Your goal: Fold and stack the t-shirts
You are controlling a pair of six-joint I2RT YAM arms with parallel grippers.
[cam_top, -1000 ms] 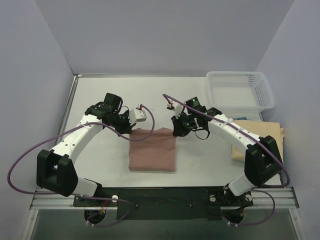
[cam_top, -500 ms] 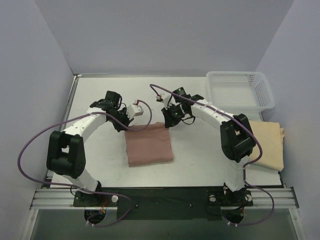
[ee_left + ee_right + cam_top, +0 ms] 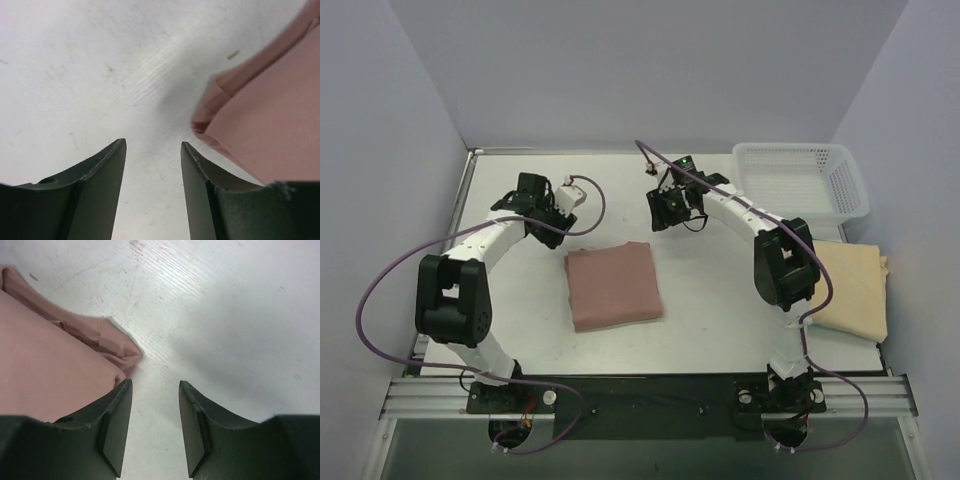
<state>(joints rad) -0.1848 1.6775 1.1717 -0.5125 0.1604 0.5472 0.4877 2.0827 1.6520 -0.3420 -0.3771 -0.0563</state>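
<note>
The dusty pink-brown t-shirt lies folded in a rectangle at the table's middle. Its far left corner shows at the right of the left wrist view, its far right corner at the left of the right wrist view. The pale tan-yellow t-shirt lies at the right edge, partly behind the right arm. My left gripper hangs open just beyond the pink shirt's far left corner, with bare table between its fingers. My right gripper stands open beyond the far right corner, holding nothing.
A white plastic mesh basket stands at the back right corner. Purple cables loop from both arms. Grey walls close in the table on the left, back and right.
Both grippers opened and let go of the pink shirt's far edge. They drew back toward the far side of the table. The shirt now lies flat as a folded rectangle.
</note>
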